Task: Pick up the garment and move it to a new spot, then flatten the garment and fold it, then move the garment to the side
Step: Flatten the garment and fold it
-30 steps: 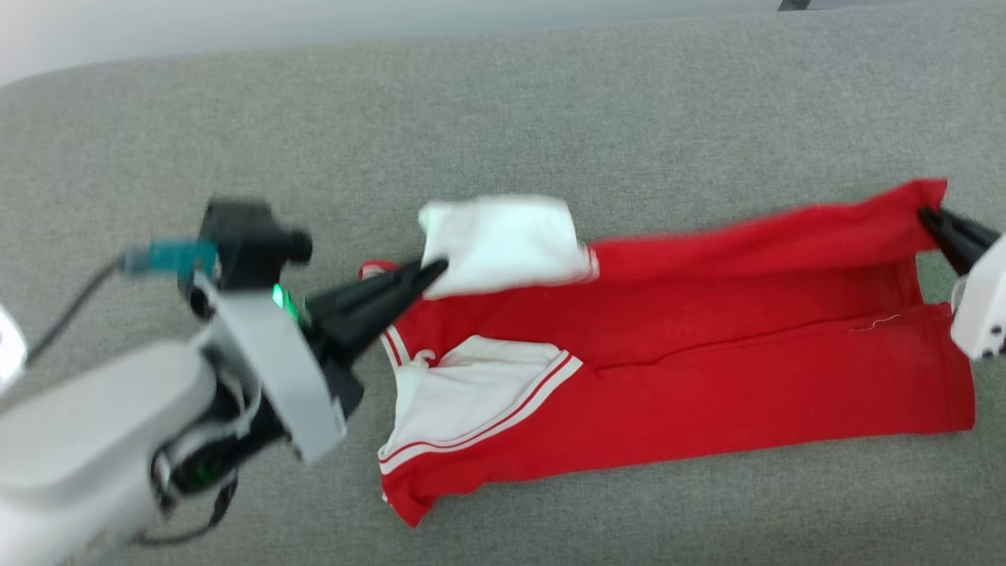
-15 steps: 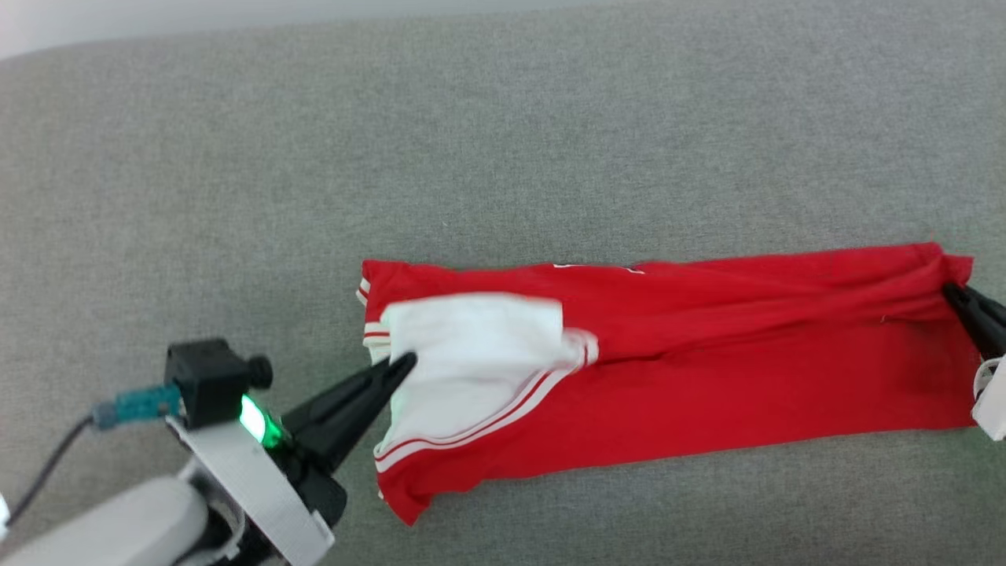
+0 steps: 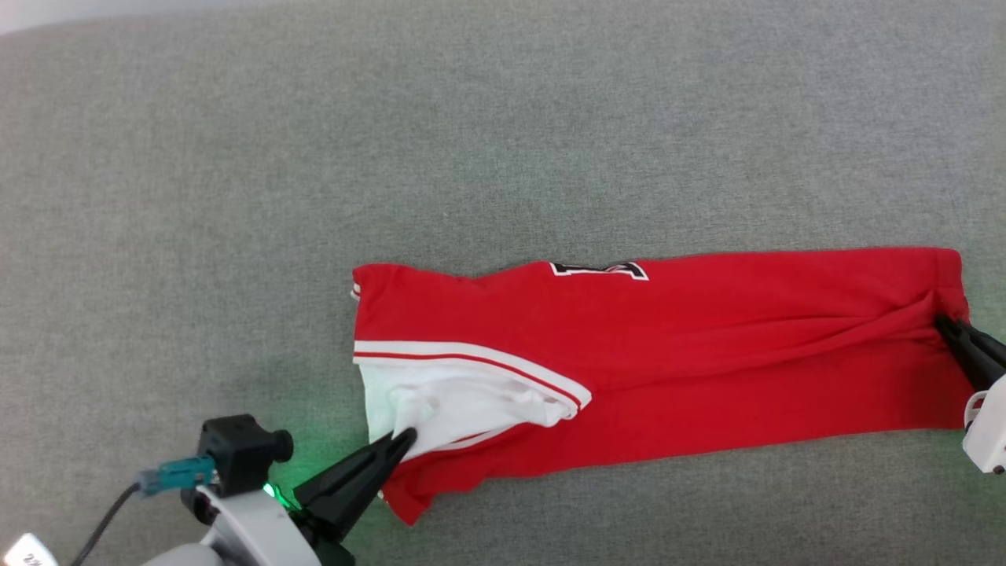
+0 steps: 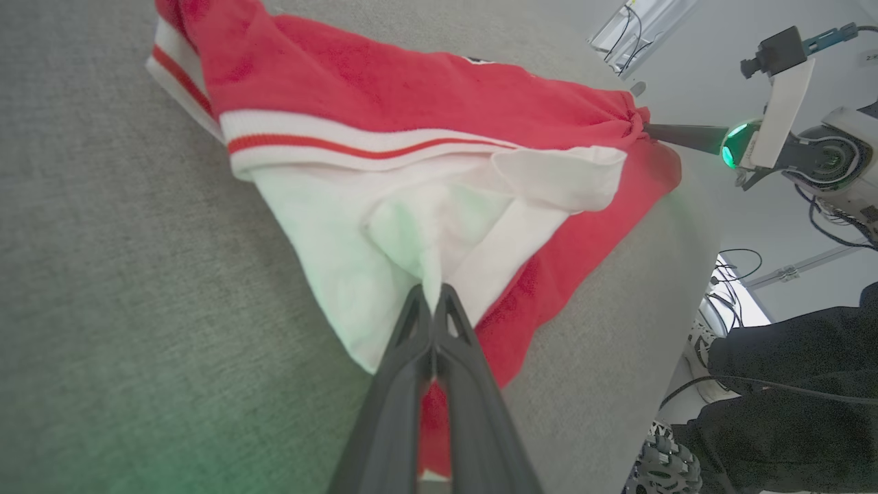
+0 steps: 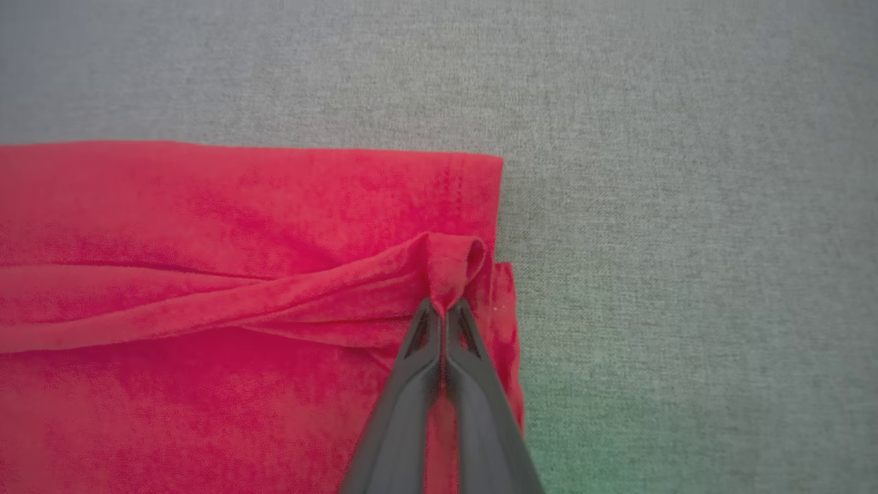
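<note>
- Fold just made: garment [image 3: 707, 354] now lies as a long band, doubled lengthwise, lower centre-right of frame on counter [image 3: 236, 196].
- L hand [image 3: 405, 437], clenched on white sleeve [image 3: 456, 397], has pulled it from top edge to bottom edge.
- R hand [image 3: 941, 322], clenched on garment's right end, did likewise.
- 1st fold seems done; release prob. next.

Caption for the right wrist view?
Right gripper pinching a fold of the red shirt near its hem, on grey fabric.

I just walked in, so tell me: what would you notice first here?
The bright red shirt, stretched long across the grey surface, jumps out first. The left hand pinches its white sleeve at lower left; the right hand pinches a red fold at the far right.
</note>
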